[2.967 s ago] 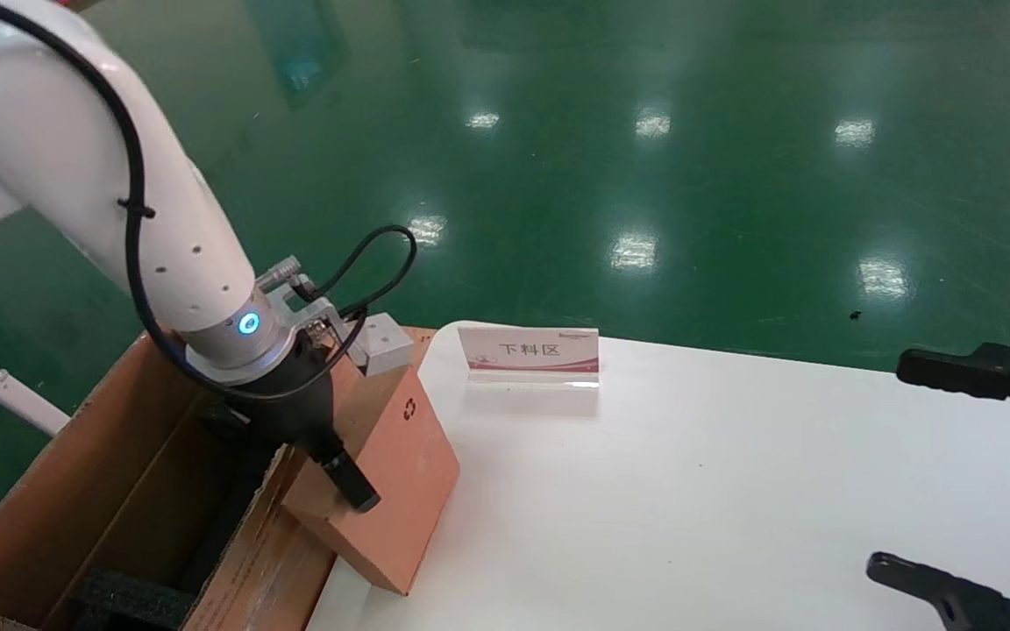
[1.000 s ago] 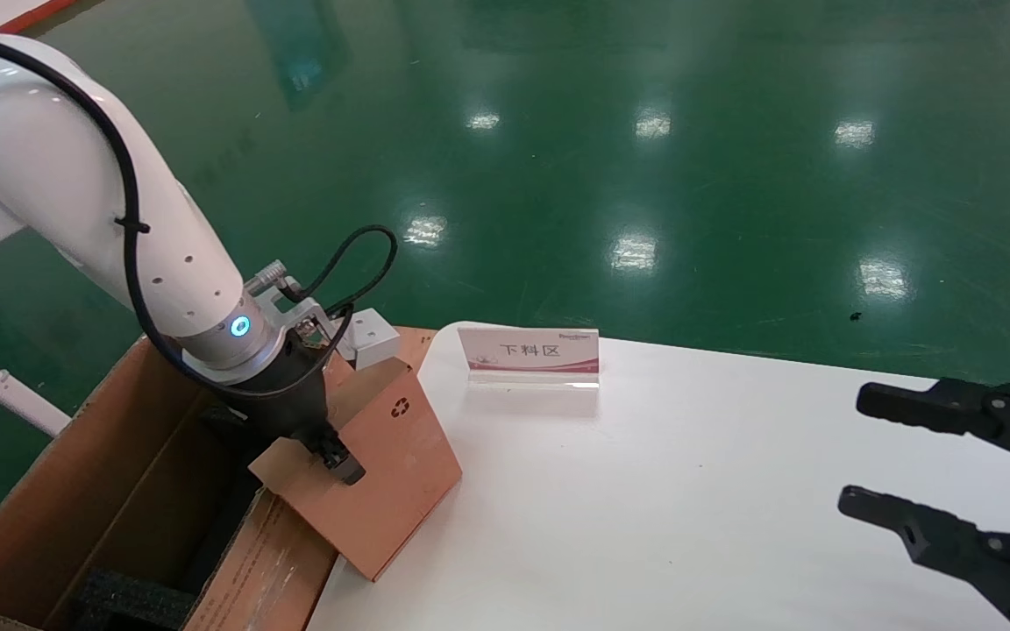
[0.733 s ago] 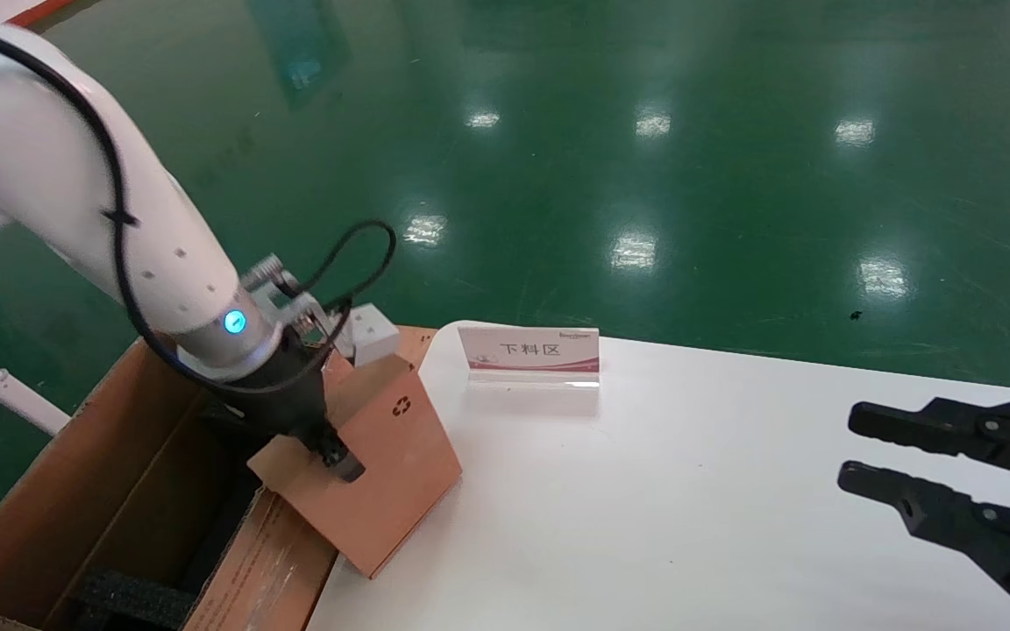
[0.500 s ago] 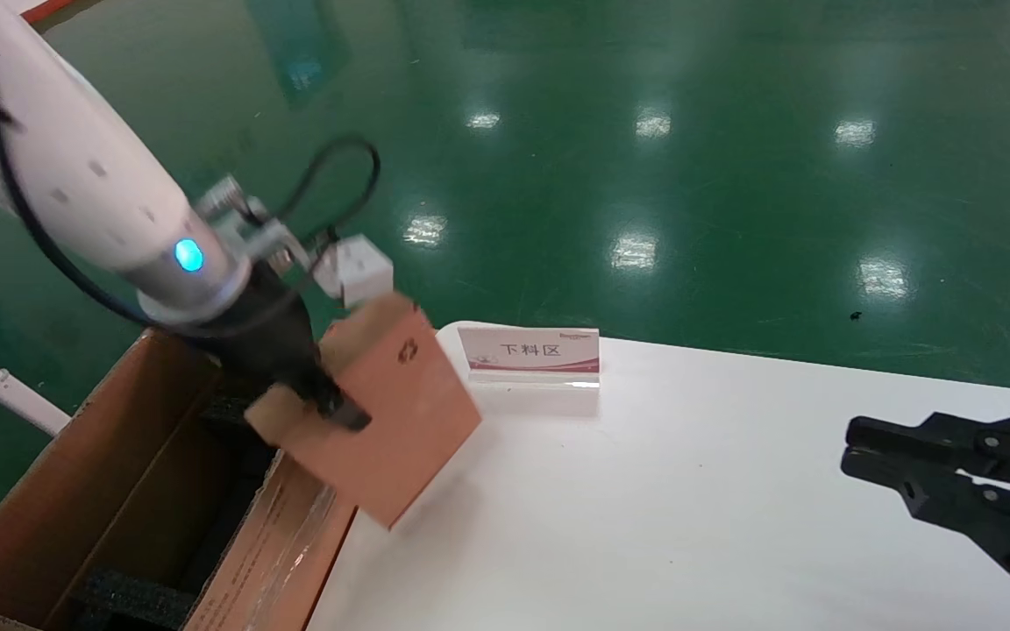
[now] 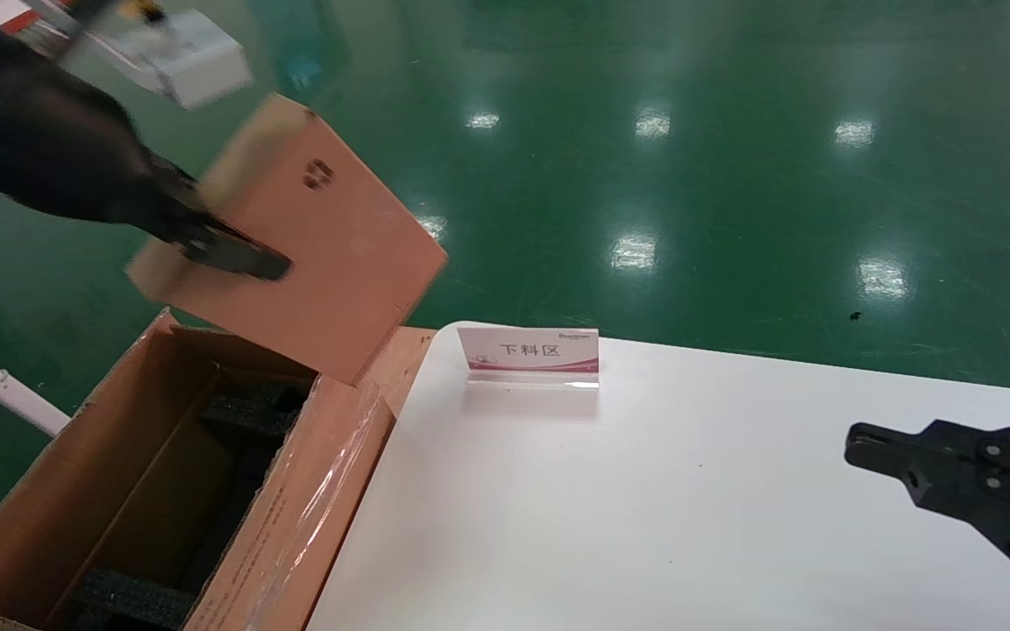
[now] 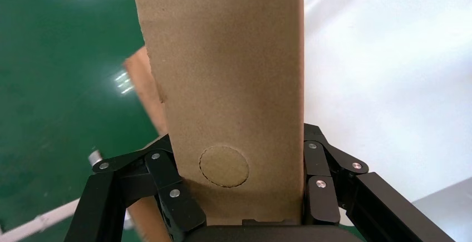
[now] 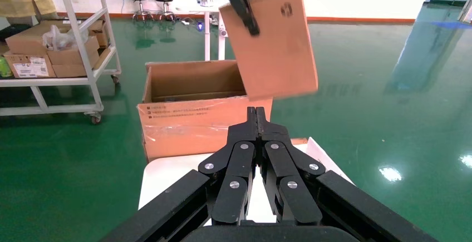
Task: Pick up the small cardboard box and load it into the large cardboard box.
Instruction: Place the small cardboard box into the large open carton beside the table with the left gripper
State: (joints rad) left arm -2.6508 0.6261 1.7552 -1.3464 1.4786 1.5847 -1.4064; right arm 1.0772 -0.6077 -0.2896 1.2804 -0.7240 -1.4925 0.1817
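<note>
Two grippers in view. Left gripper pinches the small cardboard box across its narrow thickness near one end, fingers flat on both broad faces. Box hangs tilted in the air above the open large cardboard box, which stands beside the table. Looks light and stiff, smooth faces; held off-centre, so likely to swing, and a grip nearer the middle would steady it. Left wrist view alone shows a round perforated disc on the narrow edge; head view alone shows black foam pads inside. Right gripper pressed together, parked over the table.
</note>
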